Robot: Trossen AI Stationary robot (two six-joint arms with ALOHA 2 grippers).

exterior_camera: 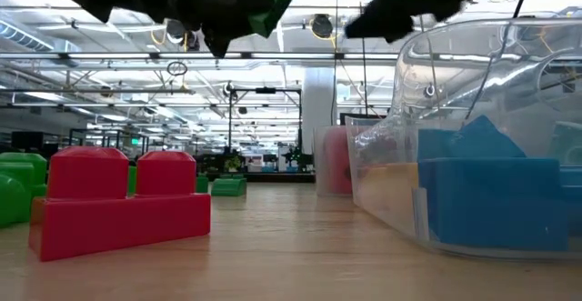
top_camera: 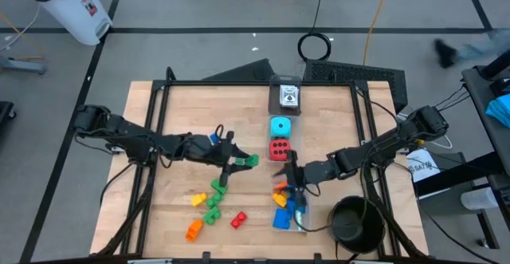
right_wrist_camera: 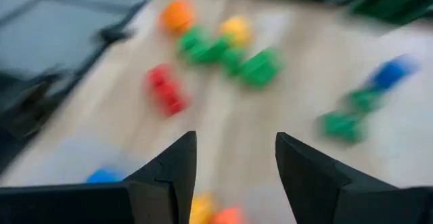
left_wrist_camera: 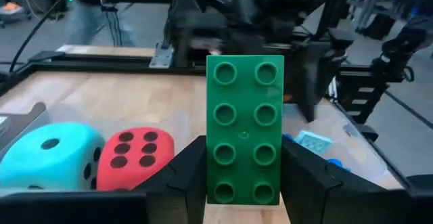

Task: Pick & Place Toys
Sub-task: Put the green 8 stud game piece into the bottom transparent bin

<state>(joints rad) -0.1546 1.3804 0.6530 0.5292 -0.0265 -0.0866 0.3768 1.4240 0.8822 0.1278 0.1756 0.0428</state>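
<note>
Nearest the front edge of the pale wooden worktop lies a loose scatter of small plastic bricks with round studs: an orange brick, a red brick, a yellow brick and three green bricks bunched close between them. In the low view the red brick is glossy, two domed studs on a flat base. To their right stands a clear plastic box, thin-walled and rounded at the corners, holding blue bricks and an orange piece; how many of each cannot be told. A black round bowl sits just right of it, near the worktop's corner.

The right gripper hangs over the far end of that box; its two dark fingers stand apart with nothing between them.

Farther in, toward the middle, the left gripper is lifted off the worktop and clamps a green brick by its long sides: a flat rectangle with eight studs in two rows of four, smooth and shiny.

Beyond it, in a line running away from the front, come a red die with dark pips, a cyan die with rounded corners, and then a dark box holding a white picture card.
</note>
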